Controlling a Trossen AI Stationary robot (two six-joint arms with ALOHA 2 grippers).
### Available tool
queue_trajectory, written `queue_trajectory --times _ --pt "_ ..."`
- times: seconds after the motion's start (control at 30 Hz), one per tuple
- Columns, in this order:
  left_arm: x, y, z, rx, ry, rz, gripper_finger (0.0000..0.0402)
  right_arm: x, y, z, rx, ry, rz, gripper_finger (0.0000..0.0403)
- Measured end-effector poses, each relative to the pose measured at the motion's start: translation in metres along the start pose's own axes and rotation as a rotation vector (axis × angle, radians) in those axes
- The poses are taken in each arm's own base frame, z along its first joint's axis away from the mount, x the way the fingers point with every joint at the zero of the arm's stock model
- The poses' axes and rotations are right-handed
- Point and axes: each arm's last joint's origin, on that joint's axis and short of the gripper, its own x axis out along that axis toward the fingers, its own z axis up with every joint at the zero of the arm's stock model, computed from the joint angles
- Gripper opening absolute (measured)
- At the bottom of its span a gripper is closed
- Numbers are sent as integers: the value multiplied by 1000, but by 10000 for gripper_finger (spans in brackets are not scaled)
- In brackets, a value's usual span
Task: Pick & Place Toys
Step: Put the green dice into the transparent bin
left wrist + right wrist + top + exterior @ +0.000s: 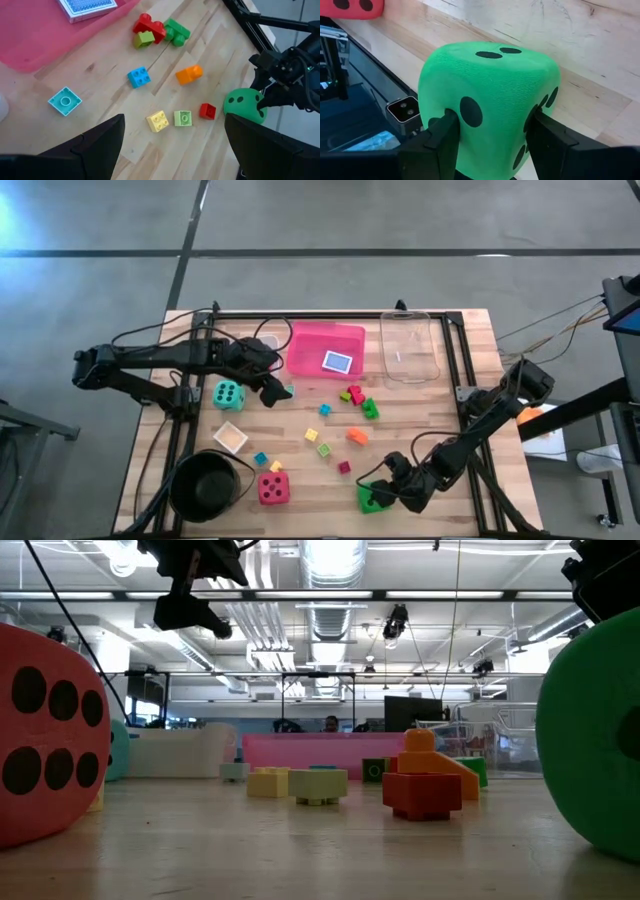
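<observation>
Pink tray point(310, 348) holds 1 card point(338, 362); clear tray point(408, 348) and black bowl point(205, 486) hold nothing visible. Right gripper point(383, 492) is clamped on the green die point(372, 498) (near table edge). Left gripper point(272, 392), fingers apart, hovers beside the teal die point(228, 395).

Small blocks point(333, 442) crowd mid-table; far strip bare.

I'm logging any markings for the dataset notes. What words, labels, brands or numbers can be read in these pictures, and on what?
No readable words, brands or numbers anywhere.
Card in the pink tray: blue patterned face, no legible text.
Green die, red die, teal die: black dots only, no numerals.
Small blocks: plain studs.
</observation>
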Motion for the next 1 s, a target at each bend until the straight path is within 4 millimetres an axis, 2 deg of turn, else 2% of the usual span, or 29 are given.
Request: queue_trajectory --times 0.3,0.5,0.63,0.77,1.0 --pt "0 0 -1 4 6 -2 347 -20 5 4 -18 -24 46 156" --pt "0 -2 -2 13 15 -14 347 -50 15 9 -23 -62 127 144" --pt "1 -3 -3 24 16 -17 347 -72 14 17 -26 -114 135 130" --pt "0 -3 -3 25 16 -18 347 -100 13 29 -14 -229 172 119" --pt "0 -4 -3 27 14 -19 347 -144 10 65 -20 -412 201 115"
